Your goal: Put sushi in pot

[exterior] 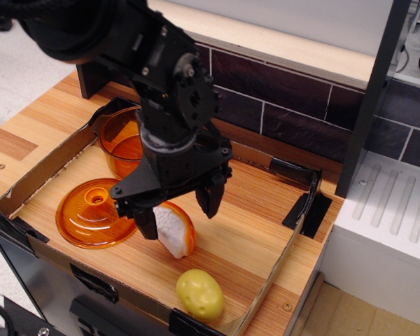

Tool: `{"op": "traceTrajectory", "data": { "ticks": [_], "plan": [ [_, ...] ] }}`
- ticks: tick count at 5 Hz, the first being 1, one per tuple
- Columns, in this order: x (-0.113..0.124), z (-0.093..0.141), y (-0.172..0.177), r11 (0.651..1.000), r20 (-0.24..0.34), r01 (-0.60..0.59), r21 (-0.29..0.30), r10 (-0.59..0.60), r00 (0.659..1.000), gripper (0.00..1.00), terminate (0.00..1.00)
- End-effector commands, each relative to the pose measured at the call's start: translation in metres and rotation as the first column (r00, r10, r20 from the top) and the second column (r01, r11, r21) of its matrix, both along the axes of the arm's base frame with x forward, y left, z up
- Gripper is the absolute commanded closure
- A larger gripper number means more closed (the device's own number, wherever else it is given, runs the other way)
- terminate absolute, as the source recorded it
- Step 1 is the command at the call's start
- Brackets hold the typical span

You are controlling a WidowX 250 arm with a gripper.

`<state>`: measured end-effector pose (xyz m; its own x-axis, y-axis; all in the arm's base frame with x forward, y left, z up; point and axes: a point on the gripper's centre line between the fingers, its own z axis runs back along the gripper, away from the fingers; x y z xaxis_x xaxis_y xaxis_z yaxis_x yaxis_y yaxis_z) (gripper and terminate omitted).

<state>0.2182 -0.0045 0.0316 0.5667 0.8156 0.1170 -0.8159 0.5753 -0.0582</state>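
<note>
Orange-topped sushi (176,234) lying on the wooden tray floor (255,231), just right of the domed lid (91,213), well short of the pot (120,143) at the back left corner. Gripper (180,213) hanging directly over it, fingers spread wide, nothing clasped. Left finger (145,222) covering the wedge's near-left edge, right finger (211,199) standing clear beyond its upper right; sushi sitting between the two, contact not resolvable from this view. Straddling pose reading as alignment for a pinch across the wedge's narrow span. Pot lying open, lid off beside it, presumably for a direct drop. Yellow-green ball (200,294) resting near the front wall, apart from the action.
</note>
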Motion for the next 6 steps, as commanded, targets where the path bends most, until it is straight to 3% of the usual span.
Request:
{"op": "traceTrajectory", "data": {
  "ticks": [1,3,4,6],
  "plan": [
    [0.002,-0.009,-0.007,1.0,-0.006,-0.019,0.014,0.019,1.0,0.0,0.0],
    [0.002,-0.02,-0.005,0.999,-0.015,-0.017,0.035,0.017,1.0,0.0,0.0],
    [0.001,-0.02,-0.007,0.999,-0.024,0.0,0.036,0.001,1.0,1.0,0.0],
    [0.009,-0.007,-0.006,1.0,0.018,-0.003,0.024,0.002,1.0,1.0,0.0]
  ]
}}
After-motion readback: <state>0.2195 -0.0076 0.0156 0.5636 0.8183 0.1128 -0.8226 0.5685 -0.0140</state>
